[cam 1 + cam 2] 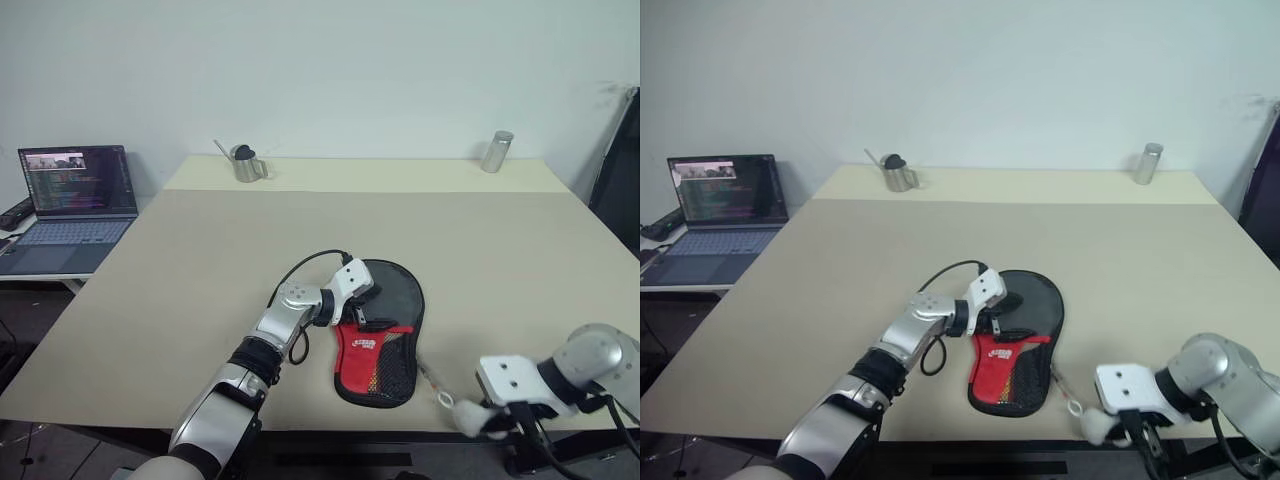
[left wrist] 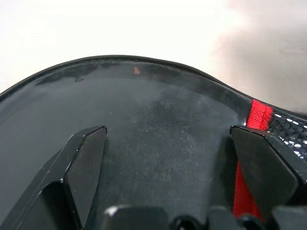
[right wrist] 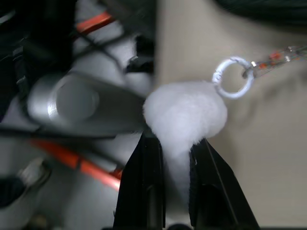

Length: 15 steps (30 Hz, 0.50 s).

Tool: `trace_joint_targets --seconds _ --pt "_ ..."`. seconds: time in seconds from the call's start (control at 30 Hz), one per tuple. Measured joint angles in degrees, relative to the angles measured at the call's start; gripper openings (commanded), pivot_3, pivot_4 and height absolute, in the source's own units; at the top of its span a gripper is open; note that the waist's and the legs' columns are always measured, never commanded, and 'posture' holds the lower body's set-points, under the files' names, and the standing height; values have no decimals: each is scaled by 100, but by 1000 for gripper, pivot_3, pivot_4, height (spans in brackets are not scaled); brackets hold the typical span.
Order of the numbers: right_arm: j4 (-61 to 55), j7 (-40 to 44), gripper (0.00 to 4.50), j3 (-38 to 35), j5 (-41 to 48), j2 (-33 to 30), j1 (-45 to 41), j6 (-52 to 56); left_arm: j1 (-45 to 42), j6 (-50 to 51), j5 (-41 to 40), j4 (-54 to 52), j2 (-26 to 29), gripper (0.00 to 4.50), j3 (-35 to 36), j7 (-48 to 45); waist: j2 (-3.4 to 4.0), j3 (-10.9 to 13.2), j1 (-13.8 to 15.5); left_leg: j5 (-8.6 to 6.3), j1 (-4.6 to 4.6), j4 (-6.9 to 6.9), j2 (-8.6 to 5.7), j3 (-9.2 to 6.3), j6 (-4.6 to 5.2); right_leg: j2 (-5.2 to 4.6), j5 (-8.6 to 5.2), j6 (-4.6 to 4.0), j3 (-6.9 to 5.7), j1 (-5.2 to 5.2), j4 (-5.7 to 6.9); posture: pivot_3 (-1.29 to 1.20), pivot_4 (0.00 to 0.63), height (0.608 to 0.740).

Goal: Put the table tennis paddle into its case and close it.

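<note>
**Pom-pom pinched at table edge**

The black-and-red paddle-shaped fabric case (image 1: 380,335) lies flat near the beige table's (image 1: 200,260) front edge. The left gripper (image 1: 364,308) is spread wide, resting on the case. The right gripper (image 3: 175,148) is clamped on a white fluffy pom-pom (image 3: 184,112), ringed to a strap. The paddle is possibly inside, hidden.

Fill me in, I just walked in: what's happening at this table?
A humanoid robot is closing a black and red paddle-shaped fabric case lying on the beige table. Its left end effector, fingers spread, rests on the case. Its right end effector pinches a white fluffy pom-pom tied by a ring to the zip cord at the table's near edge.
</note>
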Motion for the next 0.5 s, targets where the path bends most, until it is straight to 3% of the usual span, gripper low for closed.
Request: trace_joint_targets --seconds 0.27,0.5 --pt "-1182 106 176 -257 268 -563 1104 -116 -1 23 27 30 3 4500 -6 -2 0 -2 76 -1 7 0 -4 -6 -2 -5 -8 13 -5 12 -4 0 150 740" --pt "-1291 101 174 -415 429 -577 1062 -6 2 36 52 19 23 4500 2 4 -3 -3 94 -2 7 1 -8 -6 -2 -12 -6 9 -5 13 -6 0 150 740"
